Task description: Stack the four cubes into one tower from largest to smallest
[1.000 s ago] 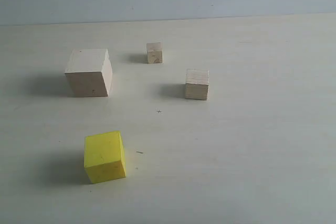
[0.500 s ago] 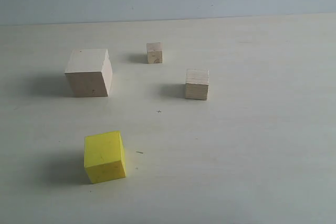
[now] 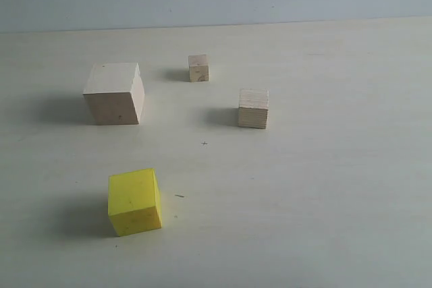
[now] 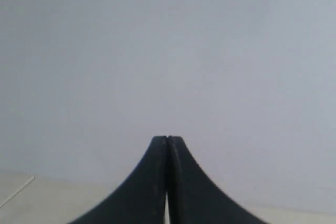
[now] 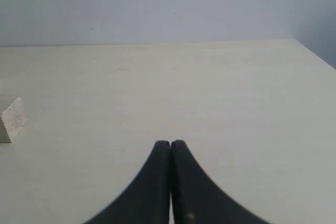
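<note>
Left pincer (image 4: 167, 142) closed, empty, facing pale wall (image 4: 168, 51).

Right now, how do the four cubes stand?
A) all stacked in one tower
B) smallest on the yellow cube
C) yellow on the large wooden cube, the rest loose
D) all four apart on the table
D: the large wooden cube, yellow cube, layered-edge wooden cube and smallest wooden cube each sit alone on the table, none touching.
</note>
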Controlling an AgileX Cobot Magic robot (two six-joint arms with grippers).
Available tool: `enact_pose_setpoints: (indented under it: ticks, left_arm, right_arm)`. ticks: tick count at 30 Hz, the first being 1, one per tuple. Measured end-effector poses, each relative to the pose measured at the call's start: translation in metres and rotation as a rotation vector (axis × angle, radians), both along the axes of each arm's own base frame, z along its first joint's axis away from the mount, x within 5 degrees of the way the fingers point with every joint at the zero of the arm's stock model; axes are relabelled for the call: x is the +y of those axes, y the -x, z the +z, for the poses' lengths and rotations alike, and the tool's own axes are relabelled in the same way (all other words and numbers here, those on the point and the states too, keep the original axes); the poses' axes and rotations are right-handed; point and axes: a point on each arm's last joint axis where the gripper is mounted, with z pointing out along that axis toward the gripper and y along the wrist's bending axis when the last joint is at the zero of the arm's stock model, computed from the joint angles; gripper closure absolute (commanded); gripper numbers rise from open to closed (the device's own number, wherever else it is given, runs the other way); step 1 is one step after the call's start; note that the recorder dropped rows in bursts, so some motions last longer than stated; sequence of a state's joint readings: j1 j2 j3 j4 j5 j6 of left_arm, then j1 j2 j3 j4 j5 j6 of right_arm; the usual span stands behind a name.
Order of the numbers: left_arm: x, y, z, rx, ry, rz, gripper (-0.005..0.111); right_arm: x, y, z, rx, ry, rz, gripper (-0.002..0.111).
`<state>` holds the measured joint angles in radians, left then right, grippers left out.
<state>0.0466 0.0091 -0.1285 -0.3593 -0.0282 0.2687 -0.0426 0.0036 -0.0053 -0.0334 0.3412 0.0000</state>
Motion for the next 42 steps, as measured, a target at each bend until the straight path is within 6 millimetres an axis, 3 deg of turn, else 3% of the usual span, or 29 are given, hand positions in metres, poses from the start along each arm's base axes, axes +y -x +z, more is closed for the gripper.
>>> enact_pose_setpoints:
  ticks: [4, 8, 15, 21, 25, 33, 37, 42]
  left_arm:
    - [0.000, 0.001, 0.041, -0.053, 0.008, -0.004, 0.107]
    - [-0.002, -0.012, 0.076, 0.006, 0.009, -0.029, 0.107]
    - [-0.010, -0.059, 0.116, 0.229, -0.056, -0.126, 0.107]
    - [-0.038, -0.095, 0.138, 0.292, -0.147, -0.320, 0.107]
    - [-0.063, -0.127, 0.134, 0.380, -0.296, -0.422, 0.107]
    - [-0.086, -0.193, 0.088, 0.637, -0.296, -0.467, 0.107]
    - [-0.091, -0.209, 0.073, 0.697, -0.293, -0.469, 0.107]
    - [-0.092, -0.214, 0.068, 0.709, -0.294, -0.468, 0.107]
  right_arm:
    - [0.000, 0.000, 0.000, 0.000, 0.000, 0.000, 0.108]
    - [0.000, 0.000, 0.000, 0.000, 0.000, 0.000, 0.108]
    - [0.000, 0.000, 0.000, 0.000, 0.000, 0.000, 0.108]
    - [0.000, 0.000, 0.000, 0.000, 0.000, 0.000, 0.108]
    - [0.000, 0.000, 0.000, 0.000, 0.000, 0.000, 0.108]
    - [0.000, 0.000, 0.000, 0.000, 0.000, 0.000, 0.108]
    - [0.000, 0.000, 0.000, 0.000, 0.000, 0.000, 0.108]
    - [0.000, 0.000, 0.000, 0.000, 0.000, 0.000, 0.108]
